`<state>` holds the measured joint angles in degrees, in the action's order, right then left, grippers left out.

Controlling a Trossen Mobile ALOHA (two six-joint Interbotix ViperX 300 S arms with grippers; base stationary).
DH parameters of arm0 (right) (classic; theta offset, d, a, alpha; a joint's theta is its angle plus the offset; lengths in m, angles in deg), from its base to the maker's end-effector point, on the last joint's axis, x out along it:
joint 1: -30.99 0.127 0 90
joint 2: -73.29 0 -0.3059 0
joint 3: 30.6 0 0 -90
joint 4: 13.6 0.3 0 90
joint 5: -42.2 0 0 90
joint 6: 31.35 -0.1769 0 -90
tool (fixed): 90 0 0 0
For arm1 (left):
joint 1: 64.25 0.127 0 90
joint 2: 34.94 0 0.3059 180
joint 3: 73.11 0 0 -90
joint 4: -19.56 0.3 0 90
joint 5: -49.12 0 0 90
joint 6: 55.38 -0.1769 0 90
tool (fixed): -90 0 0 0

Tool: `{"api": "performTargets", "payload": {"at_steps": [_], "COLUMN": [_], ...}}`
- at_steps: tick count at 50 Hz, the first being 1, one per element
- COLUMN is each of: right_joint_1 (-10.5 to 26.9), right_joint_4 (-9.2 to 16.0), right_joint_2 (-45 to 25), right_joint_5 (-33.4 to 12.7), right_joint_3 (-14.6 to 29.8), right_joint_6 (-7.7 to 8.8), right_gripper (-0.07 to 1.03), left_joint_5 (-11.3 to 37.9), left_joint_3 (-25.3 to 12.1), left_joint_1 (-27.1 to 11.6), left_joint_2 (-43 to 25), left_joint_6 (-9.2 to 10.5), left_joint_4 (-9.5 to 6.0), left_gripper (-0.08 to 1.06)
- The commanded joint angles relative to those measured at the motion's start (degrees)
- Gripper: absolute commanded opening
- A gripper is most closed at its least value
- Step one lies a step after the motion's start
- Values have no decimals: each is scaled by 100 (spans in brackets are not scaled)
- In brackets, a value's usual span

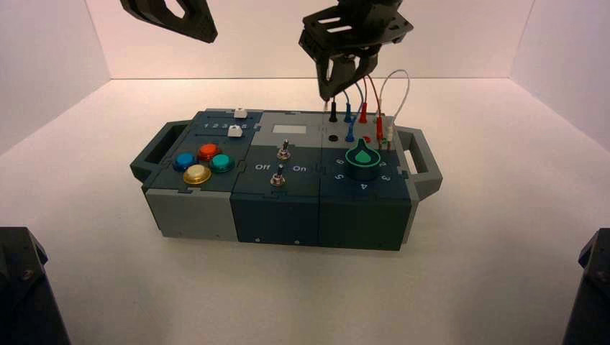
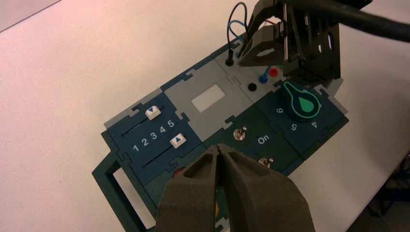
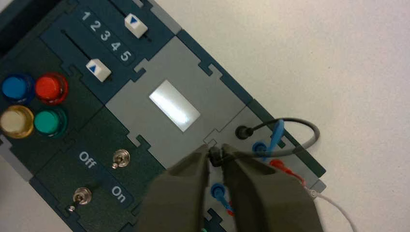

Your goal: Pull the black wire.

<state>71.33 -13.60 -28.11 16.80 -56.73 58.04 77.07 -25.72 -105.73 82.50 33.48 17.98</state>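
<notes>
Above the box's grey wire panel (image 3: 193, 87), the right hand (image 3: 216, 154) grips one plug of the black wire (image 3: 315, 131) between its tips. That plug is out, and the near black socket (image 2: 252, 87) is bare; the wire loops to its other plug (image 3: 244, 131), seated in the far black socket. Holding by the plug likely spares the thin cable, and lifting clear should avoid snagging the blue wire (image 3: 277, 135). The left hand (image 2: 219, 150), closed and empty, waits above the box's left part.
</notes>
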Motion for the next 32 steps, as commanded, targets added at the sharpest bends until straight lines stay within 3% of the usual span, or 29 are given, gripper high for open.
{"api": "performTargets", "payload": {"at_steps": [1, 6, 32], "right_joint_1": [-18, -18, 35], "right_joint_4": [44, 123, 202], "right_joint_2": [193, 308, 747], "right_joint_5": [-9, -35, -439], "right_joint_3": [167, 176, 352], "right_joint_6": [-26, -18, -18], "right_gripper": [28, 37, 37], "left_joint_5": [-53, -53, -62], "left_joint_3": [-202, -211, -237], "left_joint_1": [-26, -26, -18], "left_joint_2": [35, 26, 44], "left_joint_6": [-9, -9, -9], "left_joint_4": [26, 35, 44], "left_gripper": [-3, -3, -3]}}
